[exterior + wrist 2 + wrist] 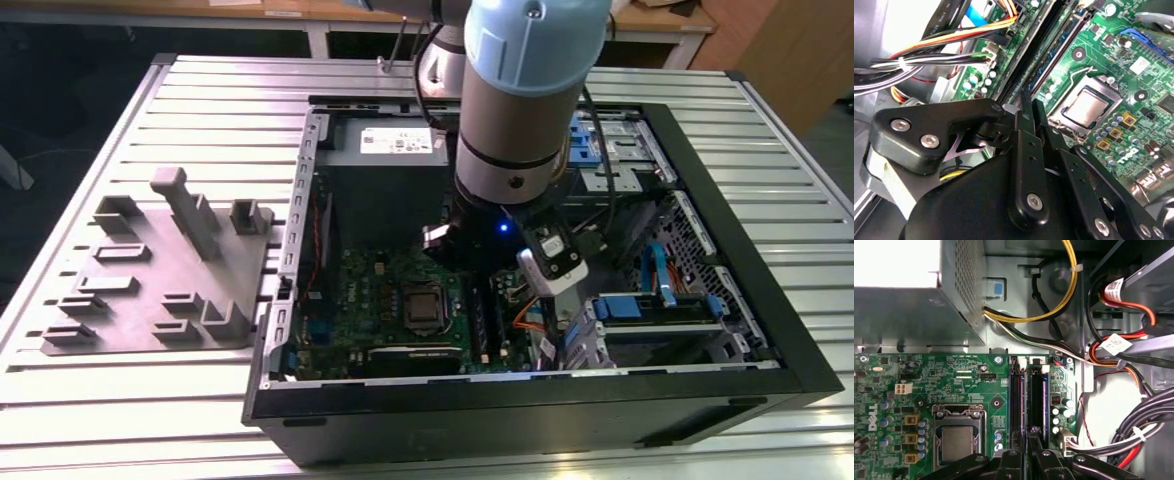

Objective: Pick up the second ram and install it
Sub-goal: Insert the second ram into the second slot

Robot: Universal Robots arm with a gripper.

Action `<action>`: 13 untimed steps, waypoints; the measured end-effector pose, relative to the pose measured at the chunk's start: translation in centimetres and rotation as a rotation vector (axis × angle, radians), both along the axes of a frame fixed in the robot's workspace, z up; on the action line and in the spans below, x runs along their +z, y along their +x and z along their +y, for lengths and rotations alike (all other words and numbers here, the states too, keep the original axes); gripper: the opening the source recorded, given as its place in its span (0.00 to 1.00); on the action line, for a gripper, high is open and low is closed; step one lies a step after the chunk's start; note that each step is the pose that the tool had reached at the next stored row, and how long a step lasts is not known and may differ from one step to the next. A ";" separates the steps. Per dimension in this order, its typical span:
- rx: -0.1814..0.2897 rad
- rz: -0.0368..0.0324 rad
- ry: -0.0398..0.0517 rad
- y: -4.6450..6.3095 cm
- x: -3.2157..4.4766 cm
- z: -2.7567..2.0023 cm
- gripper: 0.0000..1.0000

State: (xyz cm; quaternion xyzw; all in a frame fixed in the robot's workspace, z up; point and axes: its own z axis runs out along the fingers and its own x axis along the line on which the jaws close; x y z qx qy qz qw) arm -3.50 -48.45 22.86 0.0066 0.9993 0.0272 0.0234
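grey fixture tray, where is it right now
In the exterior view the grey fixture tray lies on the slatted table at the exterior view's left, just outside the open computer case.

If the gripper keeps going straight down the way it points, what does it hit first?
Most likely the memory slots on the green circuit board: the gripper sits right over them. Depth is unclear.

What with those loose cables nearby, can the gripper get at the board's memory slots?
Probably yes: the gripper sits right at the memory slots, and the cables run beside the board, not across the slots.
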 end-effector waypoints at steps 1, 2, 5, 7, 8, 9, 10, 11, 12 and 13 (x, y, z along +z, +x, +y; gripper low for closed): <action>0.000 -0.0001 0.0001 0.0 0.18 0.00 0.19; 0.000 0.0000 0.0000 0.0 0.38 0.00 0.19; 0.000 -0.0001 0.0004 0.0 0.49 0.01 0.19; 0.000 0.0000 0.0001 0.0 0.53 0.00 0.19; 0.000 0.0000 0.0001 0.0 0.54 0.00 0.19; 0.000 -0.0001 0.0002 0.0 0.54 0.00 0.19; 0.000 0.0000 0.0001 0.0 0.55 0.00 0.19; 0.000 0.0000 0.0000 0.0 0.57 0.00 0.18; 0.000 0.0000 0.0001 0.0 0.58 0.00 0.11; 0.000 0.0000 0.0000 0.0 0.59 0.00 0.11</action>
